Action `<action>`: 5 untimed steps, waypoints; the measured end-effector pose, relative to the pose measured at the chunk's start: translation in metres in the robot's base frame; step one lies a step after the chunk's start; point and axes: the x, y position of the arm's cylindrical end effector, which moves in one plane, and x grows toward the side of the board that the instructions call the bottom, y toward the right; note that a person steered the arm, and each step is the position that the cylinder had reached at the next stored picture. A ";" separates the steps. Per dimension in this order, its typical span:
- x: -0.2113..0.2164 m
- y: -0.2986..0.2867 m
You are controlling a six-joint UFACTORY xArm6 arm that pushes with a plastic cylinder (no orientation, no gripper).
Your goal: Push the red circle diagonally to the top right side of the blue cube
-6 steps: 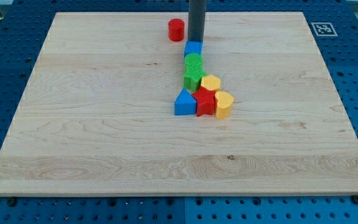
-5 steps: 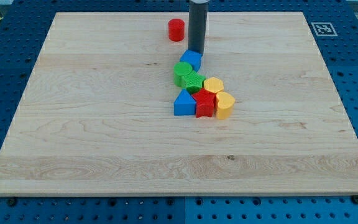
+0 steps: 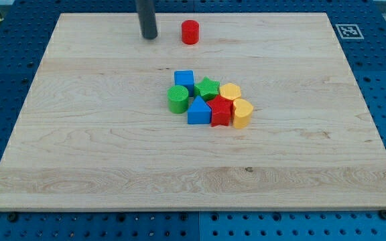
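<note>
The red circle stands near the board's top edge, a little left of centre. The blue cube sits below it, at the top left of a cluster of blocks. My tip rests on the board to the left of the red circle, a clear gap apart, and well above and left of the blue cube.
The cluster holds a green circle, a green star, a blue triangle, a red star-like block, a yellow hexagon block and a yellow heart. The wooden board lies on a blue pegboard table.
My tip has moved from just above the blue cube to the left of the red circle. The blue cube and green circle have shifted down and left; the red circle has not moved.
</note>
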 end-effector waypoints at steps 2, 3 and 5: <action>-0.046 0.063; -0.028 0.064; 0.012 0.070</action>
